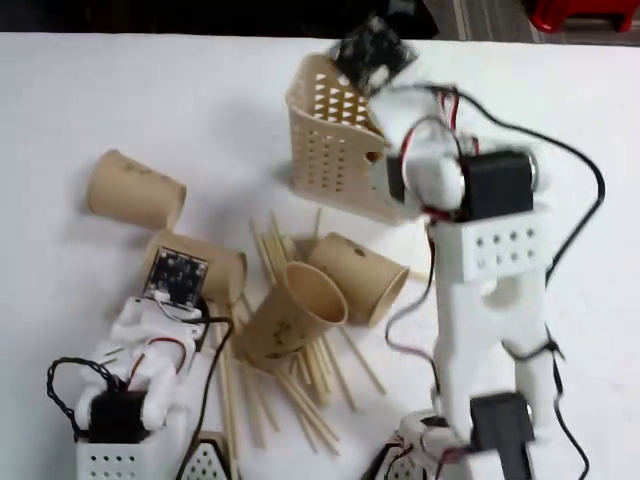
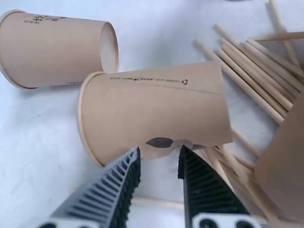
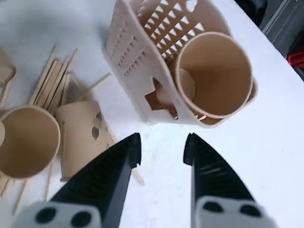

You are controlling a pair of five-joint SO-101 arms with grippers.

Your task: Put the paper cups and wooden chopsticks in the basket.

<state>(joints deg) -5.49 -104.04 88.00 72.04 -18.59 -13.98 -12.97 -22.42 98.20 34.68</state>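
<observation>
The cream slotted basket stands upright at the back of the table, with a paper cup standing in it, mouth up. My right gripper hangs open above the table just in front of the basket, holding nothing. Several more paper cups lie on their sides: one far left, one at my left gripper, and two in the middle. Wooden chopsticks are scattered under them. My left gripper is narrowly open, its tips at the dented side of that cup.
The right arm's white body and its cables rise at the right of the table. The left arm sits at the front left. The white table runs bare to the back left.
</observation>
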